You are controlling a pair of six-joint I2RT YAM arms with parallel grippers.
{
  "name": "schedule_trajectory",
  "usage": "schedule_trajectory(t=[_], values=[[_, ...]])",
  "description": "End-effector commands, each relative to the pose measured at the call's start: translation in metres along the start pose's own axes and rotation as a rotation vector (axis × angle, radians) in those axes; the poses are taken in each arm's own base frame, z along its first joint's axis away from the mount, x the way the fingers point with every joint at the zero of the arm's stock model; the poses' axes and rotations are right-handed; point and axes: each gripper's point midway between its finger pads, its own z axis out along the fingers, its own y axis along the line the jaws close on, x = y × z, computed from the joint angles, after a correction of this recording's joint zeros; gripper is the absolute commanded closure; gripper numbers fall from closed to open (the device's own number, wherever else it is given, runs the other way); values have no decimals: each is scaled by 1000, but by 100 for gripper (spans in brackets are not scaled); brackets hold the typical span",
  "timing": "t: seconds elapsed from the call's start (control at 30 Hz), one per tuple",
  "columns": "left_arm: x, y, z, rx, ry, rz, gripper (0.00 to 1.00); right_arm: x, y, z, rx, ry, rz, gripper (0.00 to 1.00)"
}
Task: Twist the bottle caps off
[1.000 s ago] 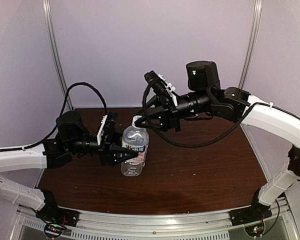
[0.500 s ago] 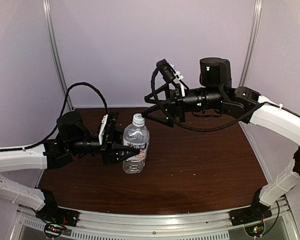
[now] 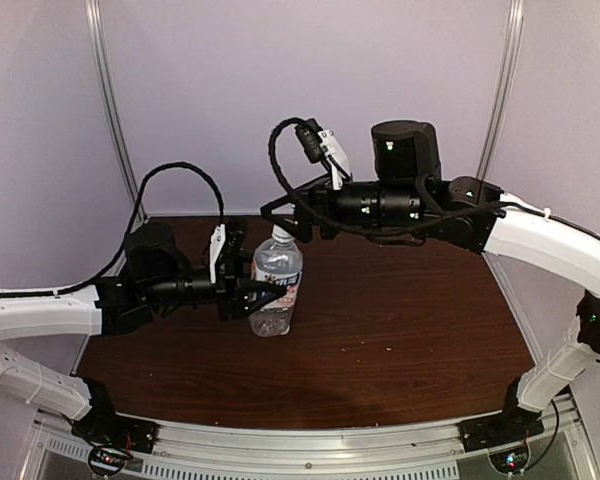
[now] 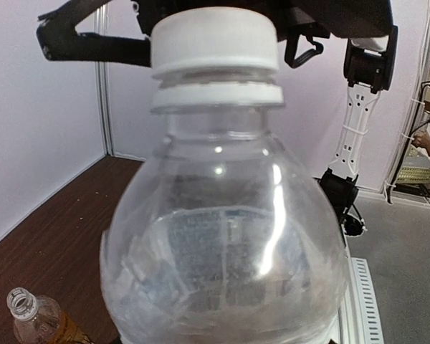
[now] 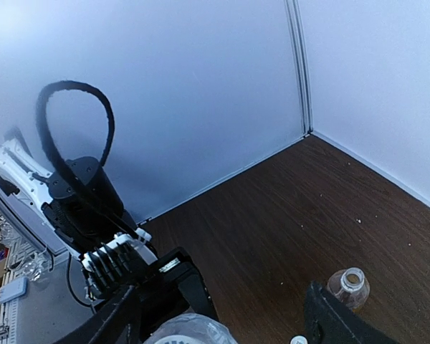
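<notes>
Bottle cap point(image 4: 213, 36) sits screwed on the clear bottle point(image 3: 277, 290). Our left gripper point(image 3: 263, 291) clamps the bottle upright at mid-bench point(image 3: 400, 330) against twisting, while our right gripper point(image 3: 285, 218) hovers over the cap, spread wide and empty.

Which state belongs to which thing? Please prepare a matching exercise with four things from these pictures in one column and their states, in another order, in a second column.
Things
1. small round white plastic cap
2. amber-brown plastic bottle
3. left gripper
4. right gripper

States
A. open, fingers spread to either side of the cap
B. sits on the neck of the clear plastic bottle
C. shut on the clear bottle's body
D. neck open, no cap on it

Pairs: 1-B, 2-D, 3-C, 4-A
</notes>
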Motion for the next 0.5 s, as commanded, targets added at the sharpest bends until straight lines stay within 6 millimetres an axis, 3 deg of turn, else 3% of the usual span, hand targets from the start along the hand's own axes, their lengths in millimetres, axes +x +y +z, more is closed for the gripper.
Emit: schedule_trajectory(t=[0.0,0.47], values=[[-30,6,0,-45,-84,31,65,3,-6,3,54,19,26,26],[-29,14,0,-89,-77,62,65,17,2,5,12,44,28,36]])
